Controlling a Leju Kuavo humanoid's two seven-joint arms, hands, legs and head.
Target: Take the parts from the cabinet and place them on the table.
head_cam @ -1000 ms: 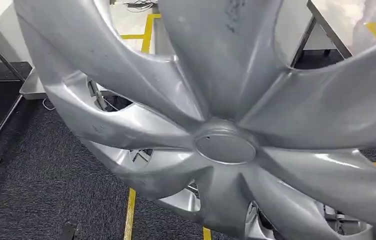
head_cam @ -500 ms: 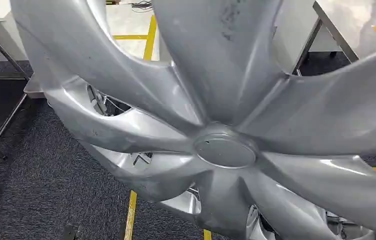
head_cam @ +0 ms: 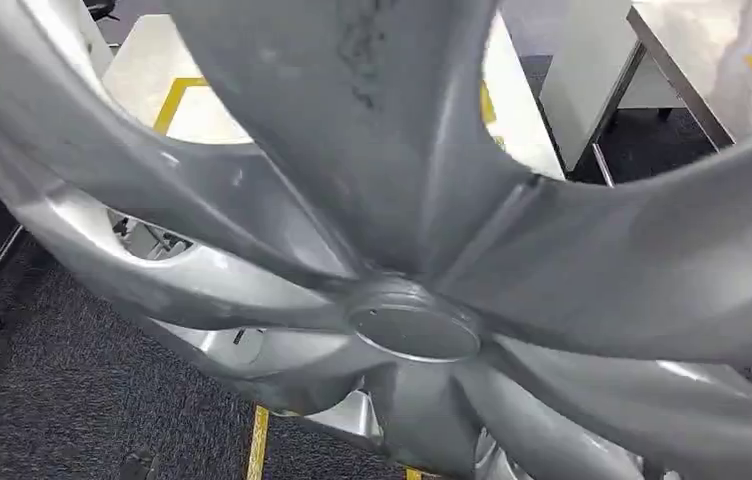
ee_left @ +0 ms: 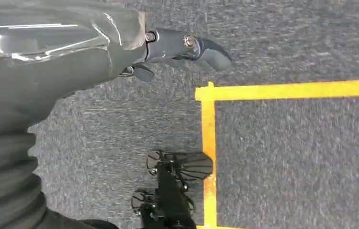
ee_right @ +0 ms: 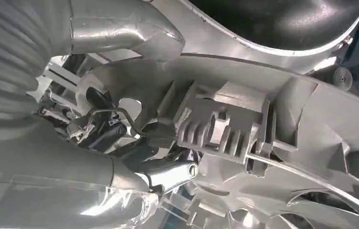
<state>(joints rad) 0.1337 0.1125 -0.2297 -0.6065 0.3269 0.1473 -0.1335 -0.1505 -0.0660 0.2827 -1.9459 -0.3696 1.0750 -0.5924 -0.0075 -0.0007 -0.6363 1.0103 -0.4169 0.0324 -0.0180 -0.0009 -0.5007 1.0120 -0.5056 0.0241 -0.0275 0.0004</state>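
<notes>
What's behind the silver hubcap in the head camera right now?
Through the gaps of the hubcap show dark carpet, yellow floor tape and a table edge. The robot's arms and whatever lies straight ahead are covered.

silver wheel cover (head_cam: 412,330) blurred, cut by every edge, hiding part of the floor and most of table (head_cam: 722,60)

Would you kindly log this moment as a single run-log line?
phase: carrying | part: silver wheel cover close before head camera | right robot hand behind its back side | below: dark carpet, yellow tape
</notes>
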